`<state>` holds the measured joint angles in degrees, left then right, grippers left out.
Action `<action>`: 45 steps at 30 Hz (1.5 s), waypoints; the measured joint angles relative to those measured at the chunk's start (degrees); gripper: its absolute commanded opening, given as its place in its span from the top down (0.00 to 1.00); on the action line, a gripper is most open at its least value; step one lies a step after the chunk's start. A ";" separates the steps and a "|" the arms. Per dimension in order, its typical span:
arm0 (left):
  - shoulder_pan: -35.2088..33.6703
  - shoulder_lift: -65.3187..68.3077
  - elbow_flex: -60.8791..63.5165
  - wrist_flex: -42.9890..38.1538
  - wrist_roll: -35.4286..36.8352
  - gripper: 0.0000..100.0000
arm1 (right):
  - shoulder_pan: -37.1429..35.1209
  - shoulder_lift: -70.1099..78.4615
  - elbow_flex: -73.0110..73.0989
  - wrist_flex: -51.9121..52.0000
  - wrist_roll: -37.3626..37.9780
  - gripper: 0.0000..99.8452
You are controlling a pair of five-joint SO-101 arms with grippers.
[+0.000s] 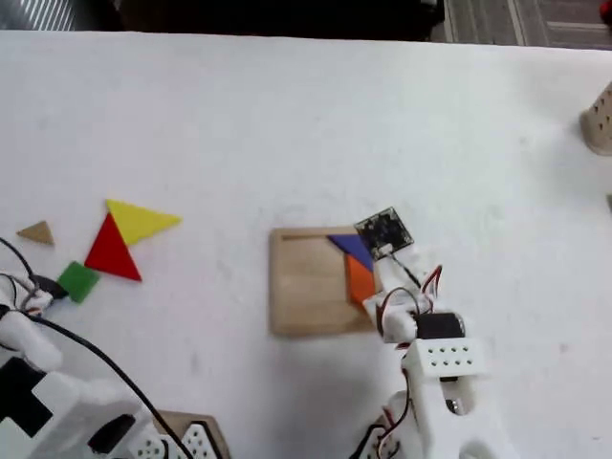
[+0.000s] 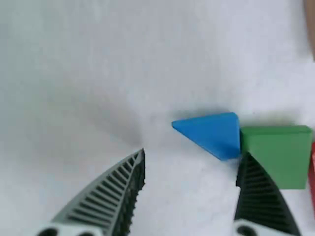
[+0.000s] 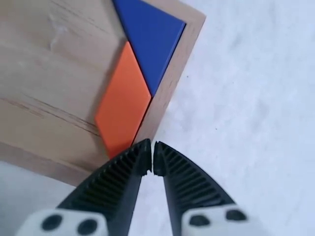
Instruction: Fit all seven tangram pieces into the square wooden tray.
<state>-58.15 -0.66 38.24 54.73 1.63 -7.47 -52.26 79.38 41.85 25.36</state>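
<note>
The square wooden tray (image 1: 304, 287) is sitting near the middle of the white table (image 1: 287, 124). Two pieces are lying in its right half. A dark blue piece (image 3: 147, 34) is filling the far right corner, and an orange parallelogram (image 3: 123, 103) is resting against its near edge, flat along the tray's right wall.

The right pincer (image 3: 151, 156) is hanging over that right wall, beside the near tip of the orange parallelogram. Its fingers are pressing almost together with nothing between them.

Well apart from the tray, the other pieces are lying loose on the left side of the table. The left pincer (image 2: 192, 164) is hovering there with its fingers spread wide and gripping nothing. A light blue triangle (image 2: 211, 133) is lying just beyond the gap between the fingers, nearer to the dark finger than to the grey one. A green square (image 2: 278, 152) is touching that triangle's side and sitting just beside the dark fingertip (image 2: 248, 169).

In the high view, a red triangle (image 1: 112, 251) is lying just far and right of the green square. A yellow triangle (image 1: 139, 220) is touching the red one on its far side. A small tan triangle (image 1: 36, 232) is lying alone to the left of both.
</note>
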 measured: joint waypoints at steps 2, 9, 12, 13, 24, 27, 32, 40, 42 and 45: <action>-0.88 -0.44 1.05 -2.20 2.46 0.70 | 0.00 0.00 0.00 0.00 0.00 0.98; -2.29 -0.44 2.02 -6.86 13.80 0.70 | 0.00 0.00 0.00 0.00 0.00 0.98; -2.20 -0.44 2.02 -6.86 16.44 0.70 | 0.09 0.00 0.00 0.00 0.00 0.98; -2.20 -0.44 2.02 -6.68 16.88 0.70 | 0.09 0.00 0.00 0.00 0.00 0.98; 0.70 -0.44 2.02 -5.45 17.76 0.70 | 0.09 0.00 0.00 0.00 2.11 0.98; 1.05 -0.44 2.02 -7.38 17.76 0.70 | 0.09 0.00 0.00 0.00 2.29 0.98; 1.32 -0.44 2.02 -8.62 21.01 0.70 | 0.09 0.00 0.00 0.00 2.29 0.98; 1.32 -0.44 2.02 -8.62 21.98 0.86 | 0.09 0.00 0.00 0.00 2.29 0.98; 1.32 0.62 2.02 -8.62 21.98 0.90 | 0.09 0.00 0.00 0.00 2.29 0.98; 1.67 3.60 0.44 -8.35 22.15 0.90 | 0.09 0.00 0.00 0.00 2.29 0.98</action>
<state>-56.48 2.95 38.68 46.37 23.78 -7.38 -52.26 79.38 41.85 27.65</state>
